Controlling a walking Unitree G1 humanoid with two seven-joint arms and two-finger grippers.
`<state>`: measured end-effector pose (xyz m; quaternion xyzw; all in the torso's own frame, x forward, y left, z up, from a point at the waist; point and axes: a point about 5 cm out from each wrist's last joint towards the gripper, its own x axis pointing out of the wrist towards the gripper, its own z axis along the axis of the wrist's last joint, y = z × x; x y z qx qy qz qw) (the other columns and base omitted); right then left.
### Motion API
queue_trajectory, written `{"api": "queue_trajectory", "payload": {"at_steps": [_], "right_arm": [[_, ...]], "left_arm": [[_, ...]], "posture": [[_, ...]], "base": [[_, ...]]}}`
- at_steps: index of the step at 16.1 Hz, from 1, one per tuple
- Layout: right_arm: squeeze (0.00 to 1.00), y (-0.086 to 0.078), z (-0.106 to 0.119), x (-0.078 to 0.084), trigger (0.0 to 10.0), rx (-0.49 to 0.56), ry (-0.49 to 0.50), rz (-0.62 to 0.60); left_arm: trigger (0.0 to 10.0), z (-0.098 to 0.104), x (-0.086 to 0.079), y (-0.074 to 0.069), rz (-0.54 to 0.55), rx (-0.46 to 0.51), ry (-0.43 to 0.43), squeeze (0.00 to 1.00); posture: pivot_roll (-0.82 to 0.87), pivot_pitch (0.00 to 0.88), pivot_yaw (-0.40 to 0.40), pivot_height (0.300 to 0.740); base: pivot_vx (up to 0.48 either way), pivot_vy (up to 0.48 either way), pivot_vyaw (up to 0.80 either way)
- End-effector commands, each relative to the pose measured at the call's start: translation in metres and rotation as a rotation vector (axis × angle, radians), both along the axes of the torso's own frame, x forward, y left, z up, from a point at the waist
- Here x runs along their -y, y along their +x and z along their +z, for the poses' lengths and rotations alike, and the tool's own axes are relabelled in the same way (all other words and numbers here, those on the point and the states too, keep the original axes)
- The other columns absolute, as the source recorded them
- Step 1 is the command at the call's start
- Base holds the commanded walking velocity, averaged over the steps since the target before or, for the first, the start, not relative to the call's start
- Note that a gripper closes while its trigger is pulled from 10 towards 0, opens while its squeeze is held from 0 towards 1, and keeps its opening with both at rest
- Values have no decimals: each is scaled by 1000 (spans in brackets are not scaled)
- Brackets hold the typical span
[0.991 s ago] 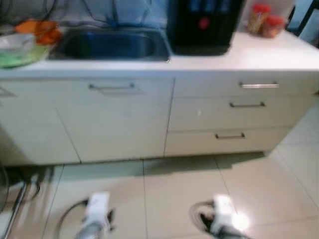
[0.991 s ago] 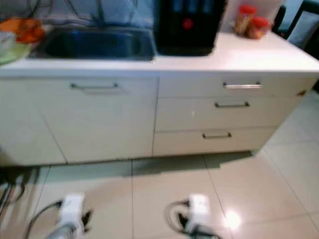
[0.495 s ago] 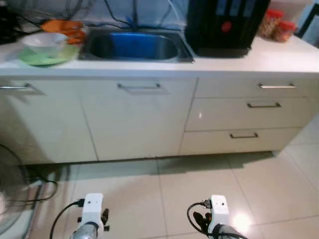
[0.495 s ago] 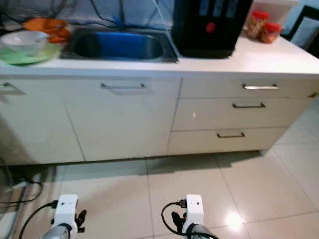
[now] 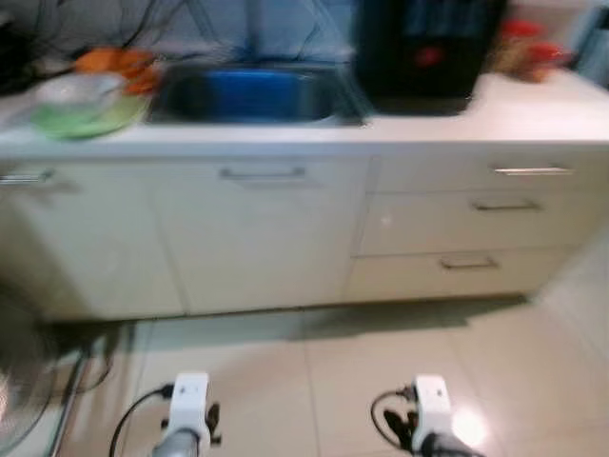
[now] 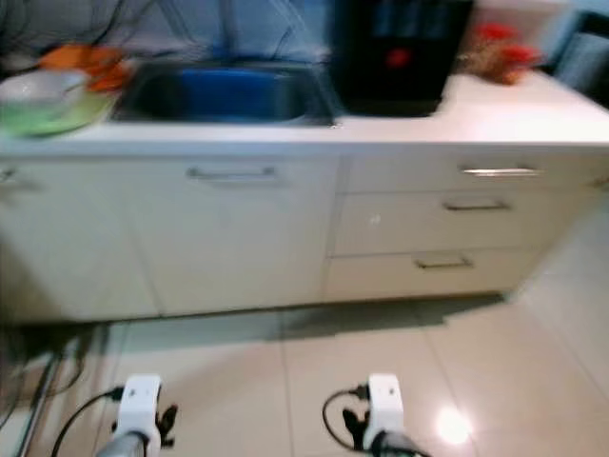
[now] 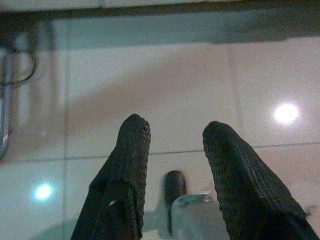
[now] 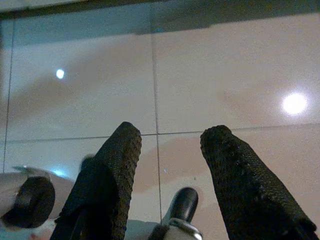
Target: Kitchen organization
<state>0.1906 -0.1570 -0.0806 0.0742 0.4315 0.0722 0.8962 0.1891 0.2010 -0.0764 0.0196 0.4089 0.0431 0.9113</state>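
Observation:
A white kitchen counter (image 5: 533, 114) stands ahead with a steel sink (image 5: 252, 93) set in it. Left of the sink a white bowl (image 5: 71, 90) rests on a green plate (image 5: 90, 119), with something orange (image 5: 114, 62) behind. A black appliance (image 5: 428, 52) stands right of the sink, and red-lidded jars (image 5: 528, 52) sit at the far right. Both arms hang low over the tiled floor. My left gripper (image 7: 172, 132) is open with nothing between its fingers. My right gripper (image 8: 170, 135) is open too, over bare tiles.
Below the counter are a cupboard door (image 5: 262, 238) with a bar handle and three drawers (image 5: 476, 205) to its right. A fan guard (image 5: 19, 381) and a cable (image 5: 90, 352) lie at the left on the floor. Beige tiles (image 5: 314, 381) stretch between me and the cabinets.
The view has shifted slightly and gone blurred, so the camera is moving. Both grippers hang as before.

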Motion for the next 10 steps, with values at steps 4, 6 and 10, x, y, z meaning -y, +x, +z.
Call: {"api": "queue_trajectory", "payload": {"at_steps": [4,6,10], "right_arm": [[0,2,1,-5,10000,5,7,8],[0,3,2,-5,10000,10,10,6],[0,4,2,-5,10000,11,12,8]], "left_arm": [[10000,2,-3,4,4,10,15,0],[10000,2,-2,4,2,10,14,0],[10000,3,-2,5,7,12,14,0]], "posture": [[167,0,-31,740],[167,0,-32,740],[172,0,-37,740]], "base": [[468,0,0],[472,0,0],[464,0,0]]}}
